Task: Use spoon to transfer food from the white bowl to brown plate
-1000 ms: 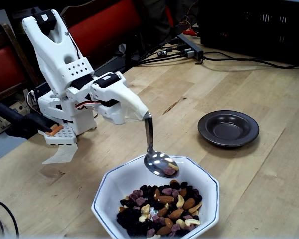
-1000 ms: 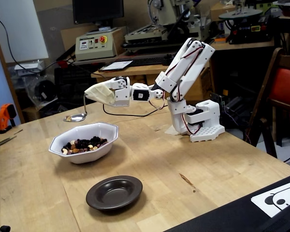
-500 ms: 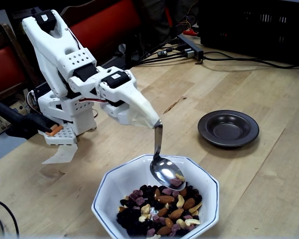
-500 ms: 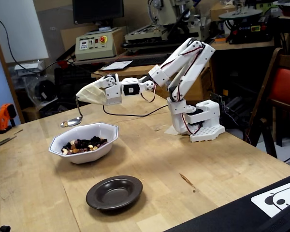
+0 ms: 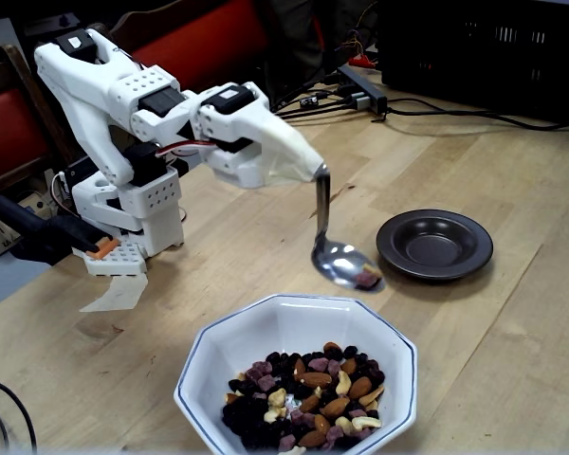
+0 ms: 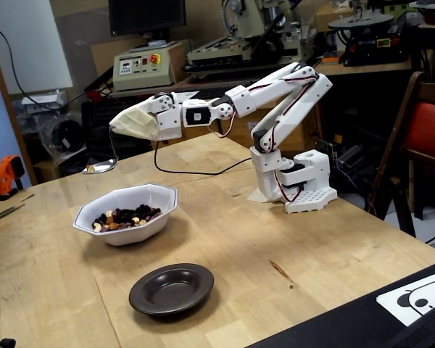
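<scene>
One spoon (image 5: 336, 248) is held clenched by its handle tip in the jaws (image 5: 315, 171), which are wrapped in pale covering. Its oval bowl hangs above the desk (image 5: 512, 313) with a few pieces of food (image 5: 366, 279), past the white bowl (image 5: 218, 346). The carry step is judged under way; a level swing towards the brown plate (image 5: 434, 244) is called for, then a tilt.

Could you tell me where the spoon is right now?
The spoon hangs from the gripper in the air, beyond the white bowl and left of the brown plate.
</scene>
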Available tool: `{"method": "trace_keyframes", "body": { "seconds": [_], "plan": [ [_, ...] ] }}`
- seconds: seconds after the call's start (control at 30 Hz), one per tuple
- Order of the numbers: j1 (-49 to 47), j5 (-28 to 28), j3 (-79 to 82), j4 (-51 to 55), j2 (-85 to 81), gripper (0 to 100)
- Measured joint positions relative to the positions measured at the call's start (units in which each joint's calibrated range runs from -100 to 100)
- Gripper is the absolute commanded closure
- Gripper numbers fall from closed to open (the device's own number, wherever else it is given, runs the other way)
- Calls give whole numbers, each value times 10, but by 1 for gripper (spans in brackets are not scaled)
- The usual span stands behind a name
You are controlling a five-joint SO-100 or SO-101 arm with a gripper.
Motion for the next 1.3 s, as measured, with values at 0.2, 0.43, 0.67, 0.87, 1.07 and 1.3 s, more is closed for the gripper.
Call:
{"method": "trace_keyframes", "body": {
  "seconds": [0.2,0.43,0.67,0.87,1.07,1.3],
  "plan": [
    [-49,0,0,82,-53,98],
    [-100,0,0,162,-110,98],
    [-146,0,0,210,-157,98],
    [-189,0,-2,244,-185,98],
    [-232,0,-4,266,-198,98],
    [-285,0,-4,280,-202,98]
  ]
}}
